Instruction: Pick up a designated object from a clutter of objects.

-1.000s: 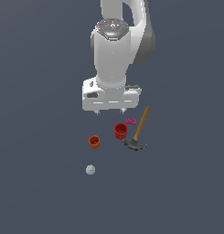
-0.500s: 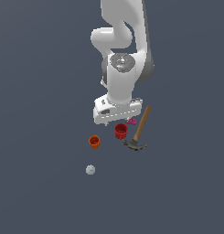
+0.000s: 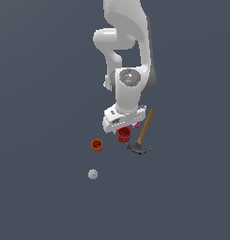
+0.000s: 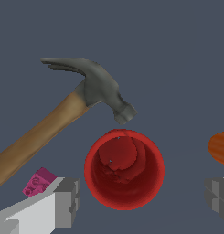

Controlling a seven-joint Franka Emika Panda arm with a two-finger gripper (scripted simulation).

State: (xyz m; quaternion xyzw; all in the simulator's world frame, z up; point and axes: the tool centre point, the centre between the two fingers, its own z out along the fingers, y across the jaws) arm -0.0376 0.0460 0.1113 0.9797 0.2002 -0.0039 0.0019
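The red cup (image 3: 125, 136) stands upright on the dark floor, its mouth facing up. In the wrist view the red cup (image 4: 124, 169) lies between my two grey fingers (image 4: 64, 201), closer to one of them and apart from both. My gripper (image 3: 121, 127) is open and empty, just above the cup. The orange cup (image 3: 96, 145) stands apart on the exterior view's left; its edge shows in the wrist view (image 4: 219, 148). The hammer (image 3: 145, 129) lies close on the red cup's other side, its dark head (image 4: 97, 84) near the rim.
A tiny pink piece (image 3: 137, 125) lies between the red cup and the hammer handle (image 4: 35, 137); it also shows in the wrist view (image 4: 38, 181). A pale ball (image 3: 92, 174) sits in front of the orange cup.
The arm has lowered, bringing the hand from well above the objects down to the red cup. The objects have not moved.
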